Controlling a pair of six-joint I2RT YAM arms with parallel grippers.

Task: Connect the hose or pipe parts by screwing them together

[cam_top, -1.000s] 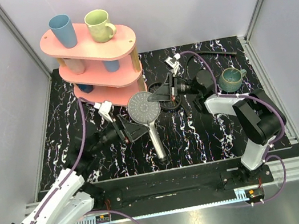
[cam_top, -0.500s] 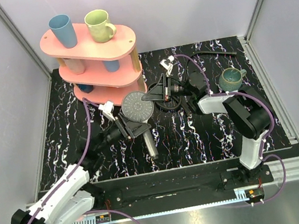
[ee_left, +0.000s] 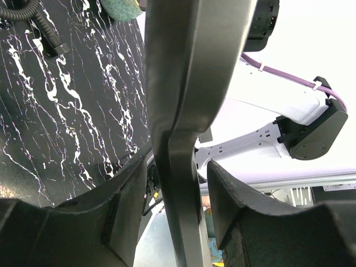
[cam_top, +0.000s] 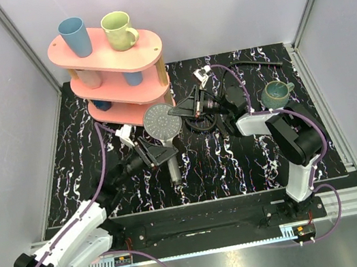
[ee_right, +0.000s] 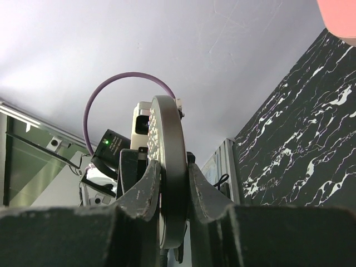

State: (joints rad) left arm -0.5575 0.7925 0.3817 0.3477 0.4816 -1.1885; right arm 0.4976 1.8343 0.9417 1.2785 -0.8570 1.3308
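The left gripper brackets the shower head high on its handle in the top view. The right gripper pinches the round face's rim, leaving the handle's free end clear above the desk. The hose lies coiled just behind, unheld.

Left wrist: the fingers flank the handle narrowly with a sliver of gap showing, and I cannot tell whether they clamp.

Right wrist: the rim sits clamped between the fingers, probably to steady the head for threading.
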